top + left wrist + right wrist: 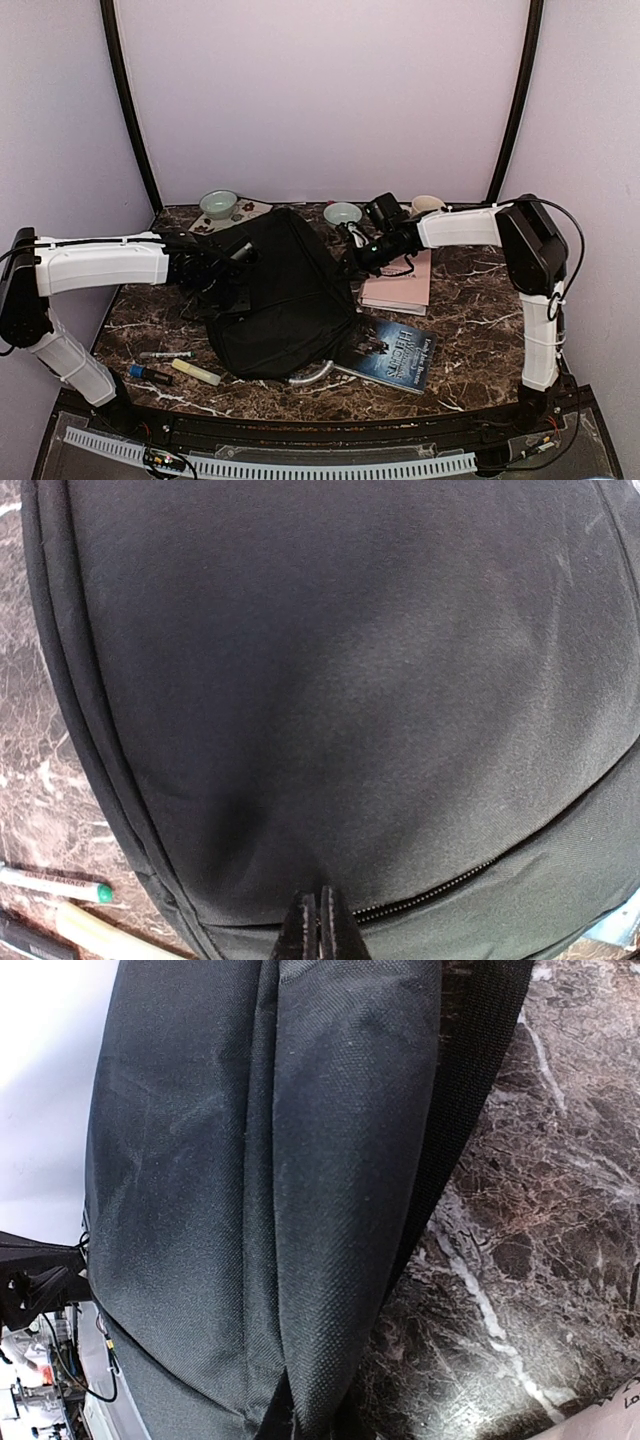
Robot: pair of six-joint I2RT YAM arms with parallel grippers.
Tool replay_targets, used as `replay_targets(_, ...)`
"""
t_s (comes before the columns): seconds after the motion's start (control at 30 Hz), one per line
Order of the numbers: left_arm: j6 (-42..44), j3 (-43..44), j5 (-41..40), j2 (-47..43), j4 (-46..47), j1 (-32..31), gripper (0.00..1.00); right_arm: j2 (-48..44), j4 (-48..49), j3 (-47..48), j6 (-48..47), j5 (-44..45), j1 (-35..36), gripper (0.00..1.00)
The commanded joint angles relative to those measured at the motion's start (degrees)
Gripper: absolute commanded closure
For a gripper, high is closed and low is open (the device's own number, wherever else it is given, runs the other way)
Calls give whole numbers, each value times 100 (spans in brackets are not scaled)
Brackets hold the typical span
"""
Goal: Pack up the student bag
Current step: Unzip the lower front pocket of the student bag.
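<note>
Student bag point(285, 290): left gripper point(318, 925) closed at its zipper point(420, 888); right gripper point(353, 262) closed on its fabric; thin pinches could slip.

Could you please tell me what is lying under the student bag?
The student bag rests on the marble table. A blue book meets its near right corner, possibly tucked under. Anything else beneath is hidden by fabric.
</note>
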Motion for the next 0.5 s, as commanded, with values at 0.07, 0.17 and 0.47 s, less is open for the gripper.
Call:
replay_targets(0.07, -359, -405, -10, -172, -668, 22, 100, 166, 11, 159, -85, 247, -123, 100)
replay_targets(0.17, -439, -563, 0, -256, -647, 22, 100, 187, 33, 165, -57, 255, -129, 100)
replay_targets(0.47, -645, -854, 140, -323, -525, 22, 100, 255, -43, 184, -57, 254, -126, 100)
